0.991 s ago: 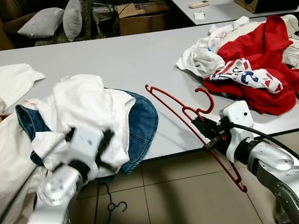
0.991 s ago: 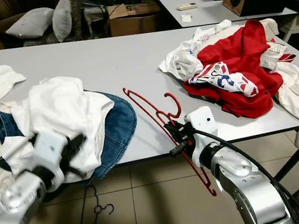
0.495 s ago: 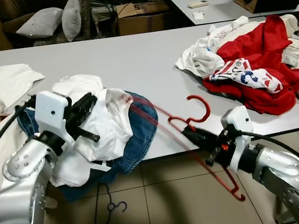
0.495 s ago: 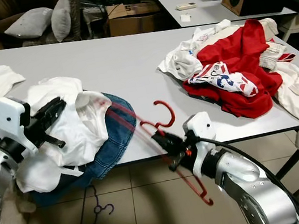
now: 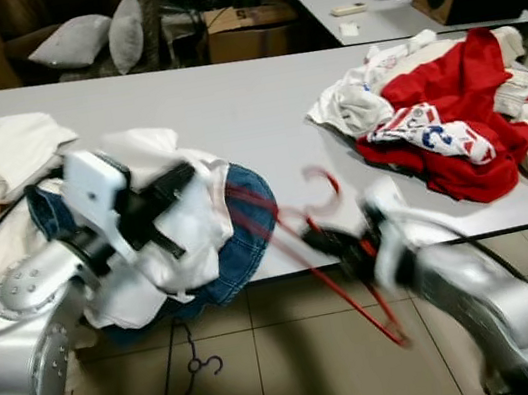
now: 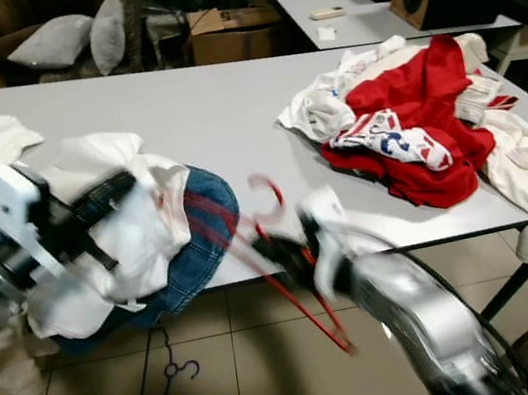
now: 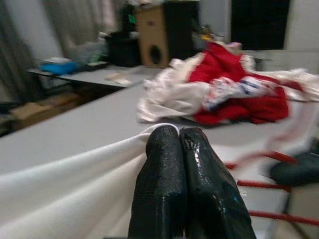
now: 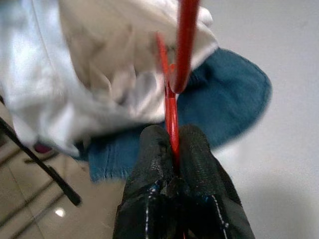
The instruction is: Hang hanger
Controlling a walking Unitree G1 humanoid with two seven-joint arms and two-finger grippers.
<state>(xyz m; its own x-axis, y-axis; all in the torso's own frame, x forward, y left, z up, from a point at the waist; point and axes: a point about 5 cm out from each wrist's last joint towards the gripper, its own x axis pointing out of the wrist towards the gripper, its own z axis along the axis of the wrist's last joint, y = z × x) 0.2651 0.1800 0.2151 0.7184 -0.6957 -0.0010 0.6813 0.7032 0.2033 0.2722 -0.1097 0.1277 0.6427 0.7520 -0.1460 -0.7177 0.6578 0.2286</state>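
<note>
A red hanger (image 5: pixel 298 248) hangs slanted off the table's front edge, with my right gripper (image 5: pixel 337 239) shut on its neck below the hook; this arm is blurred. In the right wrist view the red hanger (image 8: pixel 182 45) runs up from the closed fingertips (image 8: pixel 171 133) toward white cloth. My left gripper (image 5: pixel 169 186) is raised at the left, shut on a white garment (image 5: pixel 170 152) that lies on blue denim (image 5: pixel 248 225). The left wrist view has the fingers (image 7: pixel 164 149) pressed together at the white garment's (image 7: pixel 65 189) edge.
A heap of red and white clothes (image 5: pixel 442 107) covers the grey table's (image 5: pixel 228 102) right end. More pale clothes (image 5: pixel 2 145) lie at the left. A black hanger (image 5: pixel 187 373) lies on the tiled floor under the table edge. A second table (image 5: pixel 375 12) stands behind.
My right arm has swung left with the red hanger, bringing it up against the denim and white garment. My left gripper has risen from the clothes pile, holding the white garment.
</note>
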